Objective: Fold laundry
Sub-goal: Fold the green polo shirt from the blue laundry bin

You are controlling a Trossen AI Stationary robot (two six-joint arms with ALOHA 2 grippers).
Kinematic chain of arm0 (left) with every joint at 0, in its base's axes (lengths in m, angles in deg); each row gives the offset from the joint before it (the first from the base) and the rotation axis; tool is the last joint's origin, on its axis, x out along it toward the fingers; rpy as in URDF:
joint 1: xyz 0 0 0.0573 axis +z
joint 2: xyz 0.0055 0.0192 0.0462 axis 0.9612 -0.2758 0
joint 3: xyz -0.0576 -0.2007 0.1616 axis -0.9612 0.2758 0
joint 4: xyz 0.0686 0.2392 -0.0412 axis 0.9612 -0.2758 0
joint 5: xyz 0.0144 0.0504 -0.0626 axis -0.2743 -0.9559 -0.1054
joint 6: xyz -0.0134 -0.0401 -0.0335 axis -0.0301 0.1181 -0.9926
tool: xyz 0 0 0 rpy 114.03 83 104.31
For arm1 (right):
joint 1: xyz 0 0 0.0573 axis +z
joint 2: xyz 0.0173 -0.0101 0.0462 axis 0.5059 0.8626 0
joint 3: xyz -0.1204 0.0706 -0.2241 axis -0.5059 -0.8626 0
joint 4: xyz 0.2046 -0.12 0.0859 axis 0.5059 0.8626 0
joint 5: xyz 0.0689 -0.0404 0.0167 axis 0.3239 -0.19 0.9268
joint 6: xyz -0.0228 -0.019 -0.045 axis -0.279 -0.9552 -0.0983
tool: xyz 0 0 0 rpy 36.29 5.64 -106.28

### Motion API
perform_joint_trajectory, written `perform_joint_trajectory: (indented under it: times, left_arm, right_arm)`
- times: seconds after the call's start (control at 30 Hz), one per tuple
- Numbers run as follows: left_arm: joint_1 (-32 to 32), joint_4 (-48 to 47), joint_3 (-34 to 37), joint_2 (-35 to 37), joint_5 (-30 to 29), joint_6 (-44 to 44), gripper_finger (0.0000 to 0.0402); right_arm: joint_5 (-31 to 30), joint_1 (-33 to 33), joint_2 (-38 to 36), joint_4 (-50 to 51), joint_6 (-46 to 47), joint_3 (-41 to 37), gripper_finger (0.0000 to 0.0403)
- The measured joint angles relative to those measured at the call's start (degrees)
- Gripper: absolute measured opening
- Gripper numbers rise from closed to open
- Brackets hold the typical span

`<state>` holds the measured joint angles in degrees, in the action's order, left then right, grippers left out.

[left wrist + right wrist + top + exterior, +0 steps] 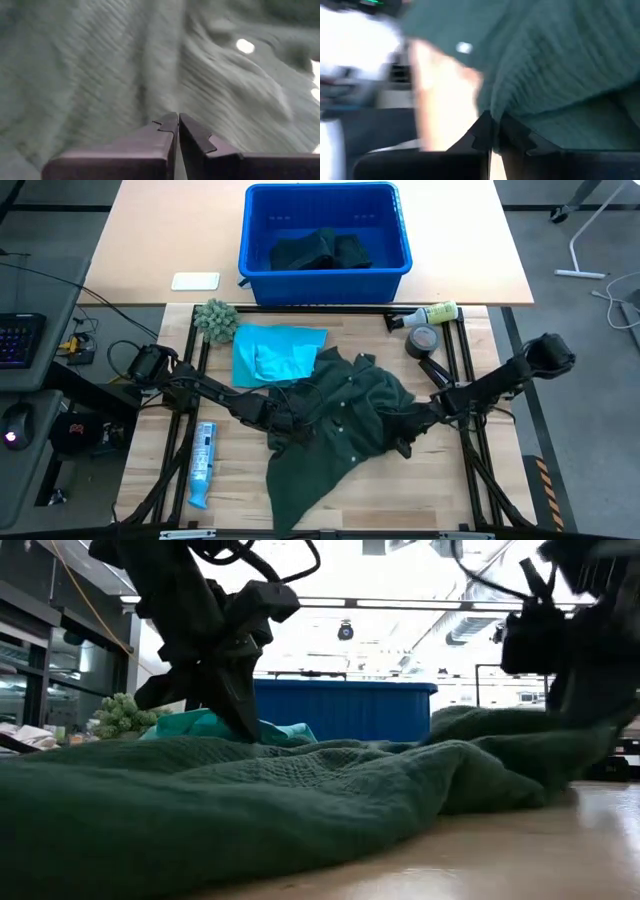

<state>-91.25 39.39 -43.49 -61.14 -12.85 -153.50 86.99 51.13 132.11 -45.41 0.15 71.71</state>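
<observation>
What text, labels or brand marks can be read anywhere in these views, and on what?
None can be read.
Blue-and-white plastic packet on the wooden table: has print, too small to read.
Yellow-green bottle with a white label: label print too small to read.
White flat card on the far table: shows no markings.
Dark green button shirt, turquoise cloth, blue plastic bin: no lettering visible.
</observation>
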Motion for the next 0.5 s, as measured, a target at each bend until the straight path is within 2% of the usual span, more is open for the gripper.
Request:
perform_joint_trajectory:
  times: [0.17, 0.33, 0.5]
  left_arm:
    - [0.0, -1.54, 0.0, 0.0, -3.2, 1.59, 0.0]
    - [0.0, -1.51, 0.0, 0.0, -3.7, 6.1, 0.0]
    - [0.0, -1.49, 0.0, 0.0, -2.9, 12.33, 0.0]
  right_arm:
    - [5.51, 2.81, -3.67, -7.9, 15.94, 0.0, 0.0003]
    - [6.3, 2.95, -7.04, -11.96, 35.21, 0.02, 0.0002]
    - [7.93, 3.58, -8.04, -4.1, 43.13, 0.02, 0.0002]
